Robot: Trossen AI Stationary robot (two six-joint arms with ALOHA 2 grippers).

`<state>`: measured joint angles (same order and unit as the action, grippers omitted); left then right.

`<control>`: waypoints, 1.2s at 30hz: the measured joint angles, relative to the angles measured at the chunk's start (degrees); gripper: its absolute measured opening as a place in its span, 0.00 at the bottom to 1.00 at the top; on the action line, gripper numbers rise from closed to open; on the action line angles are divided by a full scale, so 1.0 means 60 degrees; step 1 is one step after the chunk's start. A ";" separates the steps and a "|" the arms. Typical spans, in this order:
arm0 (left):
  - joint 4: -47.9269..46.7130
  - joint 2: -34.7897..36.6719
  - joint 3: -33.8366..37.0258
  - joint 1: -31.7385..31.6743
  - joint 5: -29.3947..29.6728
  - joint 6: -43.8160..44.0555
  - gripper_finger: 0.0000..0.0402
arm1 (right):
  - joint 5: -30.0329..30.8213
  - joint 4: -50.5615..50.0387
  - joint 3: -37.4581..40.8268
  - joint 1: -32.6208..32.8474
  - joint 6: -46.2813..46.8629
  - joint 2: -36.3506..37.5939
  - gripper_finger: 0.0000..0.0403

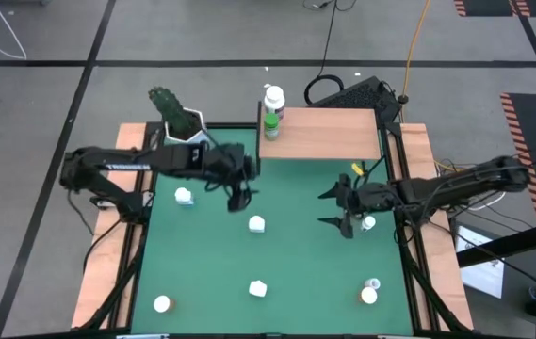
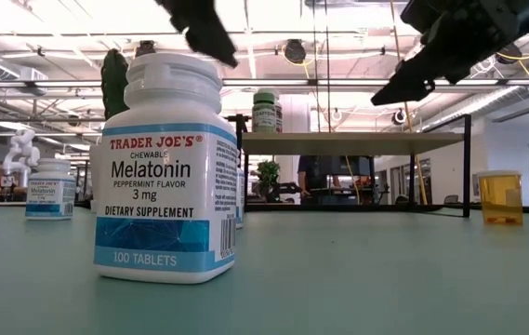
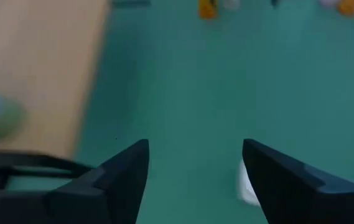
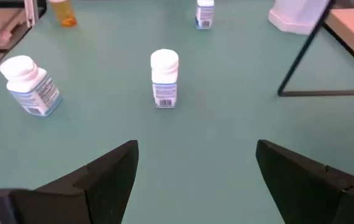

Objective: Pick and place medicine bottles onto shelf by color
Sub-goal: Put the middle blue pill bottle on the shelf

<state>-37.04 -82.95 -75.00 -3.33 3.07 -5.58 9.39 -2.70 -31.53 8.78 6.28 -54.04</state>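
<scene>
The light-wood shelf (image 1: 329,134) stands at the mat's far edge. A white-capped bottle (image 1: 273,97) and a green bottle (image 1: 271,123) stand on its left end. Several more bottles stand on the green mat, among them white ones (image 1: 184,196) (image 1: 256,224) (image 1: 368,223) and orange ones (image 1: 162,303) (image 1: 369,295). My left gripper (image 1: 239,198) (image 3: 195,146) hovers open above the mat by the shelf's near-left corner. My right gripper (image 1: 324,209) (image 4: 196,146) hovers open over the mat's right part, pointing left, with a white bottle (image 4: 164,78) ahead of it.
A white pot with a green cactus (image 1: 181,118) stands at the mat's far-left corner. A blue-labelled bottle (image 2: 166,167) stands close to the low camera. Wooden strips (image 1: 107,254) edge the mat on both sides. A black shelf leg (image 4: 304,56) shows in the right wrist view.
</scene>
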 joint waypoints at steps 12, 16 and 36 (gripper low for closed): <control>0.4631 0.0130 0.3734 0.1055 -0.0518 -0.0550 0.67 | 0.0222 0.4389 0.1371 -0.0131 0.0070 -0.1465 0.79; 0.5470 0.0127 0.4223 0.1234 -0.0539 -0.0076 0.72 | 0.0218 0.4487 0.1442 -0.0324 -0.0008 -0.1464 0.79; 0.7138 -0.0685 0.5406 0.1409 0.0225 -0.0267 0.85 | 0.0182 0.4695 0.1442 -0.0404 -0.0412 -0.1457 0.79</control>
<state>5.79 -87.06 -42.57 5.13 4.42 -7.18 10.48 25.47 -22.87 6.35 3.81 -62.78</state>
